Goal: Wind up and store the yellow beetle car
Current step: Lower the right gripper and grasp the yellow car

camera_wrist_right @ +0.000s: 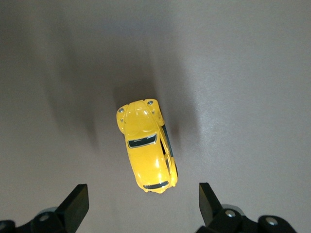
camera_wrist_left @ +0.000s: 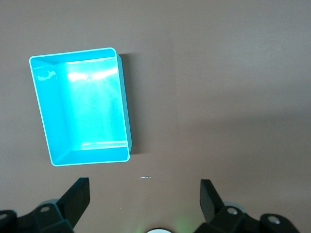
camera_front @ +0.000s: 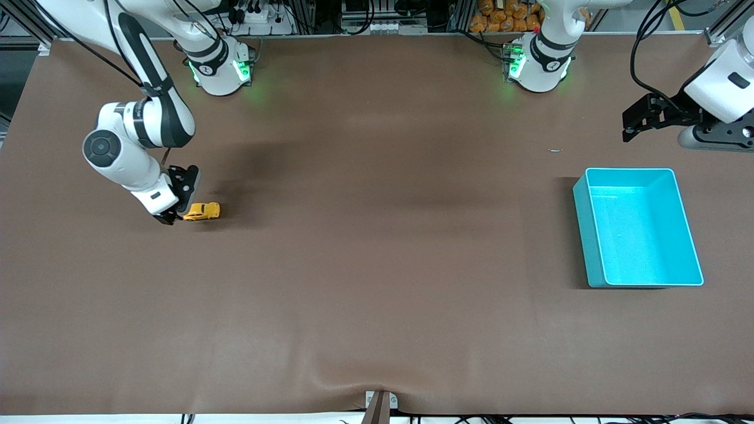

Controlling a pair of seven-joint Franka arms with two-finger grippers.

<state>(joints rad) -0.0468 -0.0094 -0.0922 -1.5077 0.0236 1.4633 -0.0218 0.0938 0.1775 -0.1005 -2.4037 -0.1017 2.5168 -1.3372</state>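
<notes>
The yellow beetle car stands on its wheels on the brown table, near the right arm's end. In the right wrist view the car lies just ahead of the fingertips, not between them. My right gripper is low beside the car, open and empty; it also shows in the right wrist view. The turquoise bin stands empty near the left arm's end and also shows in the left wrist view. My left gripper waits open and empty above the table, off the bin; it also shows in the left wrist view.
A small pale speck lies on the table between the left arm's base and the bin. A clamp sits at the table edge nearest the front camera.
</notes>
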